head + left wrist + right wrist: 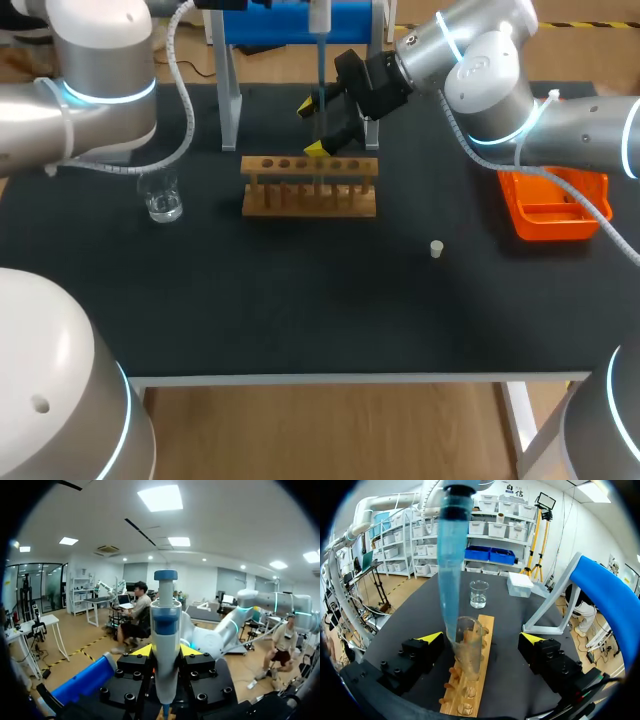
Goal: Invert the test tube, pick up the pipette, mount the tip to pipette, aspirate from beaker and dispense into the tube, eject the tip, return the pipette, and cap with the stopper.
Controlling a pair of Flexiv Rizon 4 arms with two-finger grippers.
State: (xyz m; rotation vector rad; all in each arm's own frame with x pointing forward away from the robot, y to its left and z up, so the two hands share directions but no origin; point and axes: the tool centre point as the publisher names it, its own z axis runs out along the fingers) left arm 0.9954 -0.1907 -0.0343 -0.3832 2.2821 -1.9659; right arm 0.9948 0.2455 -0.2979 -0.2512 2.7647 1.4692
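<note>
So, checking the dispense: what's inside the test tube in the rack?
The pipette tip appears to dip into the mouth of the test tube. Liquid inside cannot be made out, and the rack hides its bottom.

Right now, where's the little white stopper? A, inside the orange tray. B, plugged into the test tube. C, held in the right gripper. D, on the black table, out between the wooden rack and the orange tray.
D: the stopper sits alone on the black table, between the wooden test tube rack and the orange tray, touching neither, while the right gripper is open over the rack.
</note>
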